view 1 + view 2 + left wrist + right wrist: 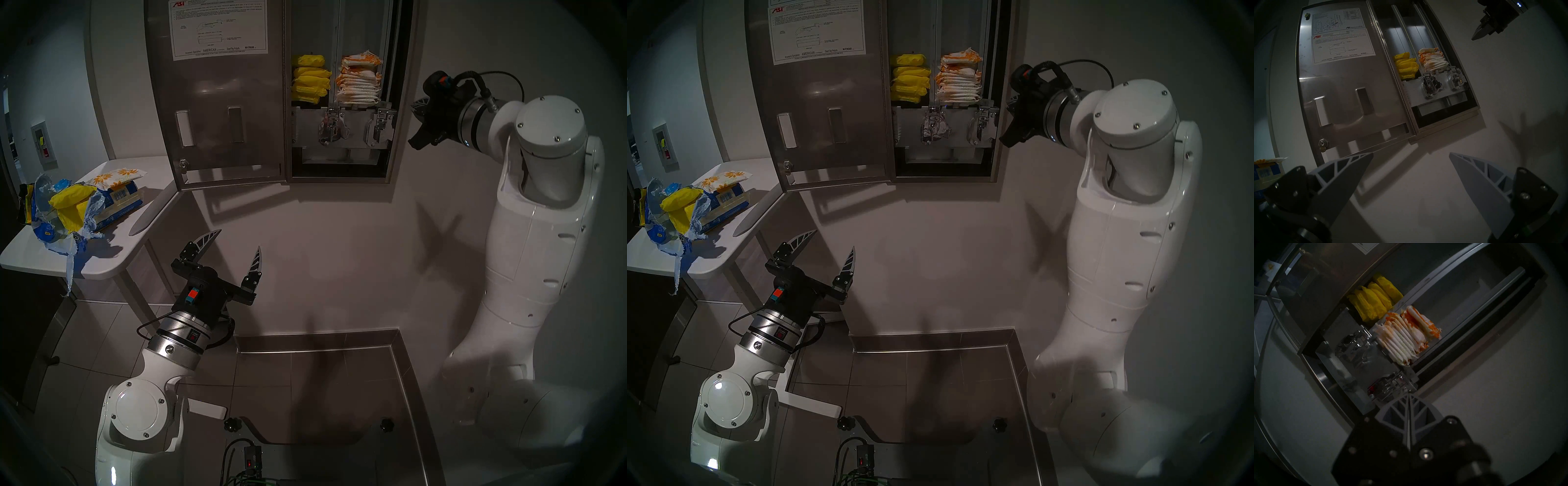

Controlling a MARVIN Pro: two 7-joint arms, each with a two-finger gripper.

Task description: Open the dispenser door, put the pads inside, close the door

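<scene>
The dispenser door (217, 101) (820, 101) (1349, 88) stands swung open to the left, its white instruction sheet facing me. Inside the cabinet's right column sits a stack of several orange-flowered pads (358, 83) (959, 83) (1435, 59) (1403, 338). One more pad (117, 175) (725, 178) lies on a blue package on the side table. My right gripper (415, 108) (1011, 102) (1476, 35) (1409, 395) is shut on nothing, just right of the cabinet at lever height. Low, below the door, my left gripper (239, 239) (834, 239) (1411, 153) is open and empty.
Yellow wrapped packets (310, 79) (1373, 300) fill the cabinet's left column, above two chrome lever mechanisms (330, 127). A white side table (101, 261) at the left carries a torn blue-and-yellow bag (61, 210). Its leg and the tiled floor lie below the left arm.
</scene>
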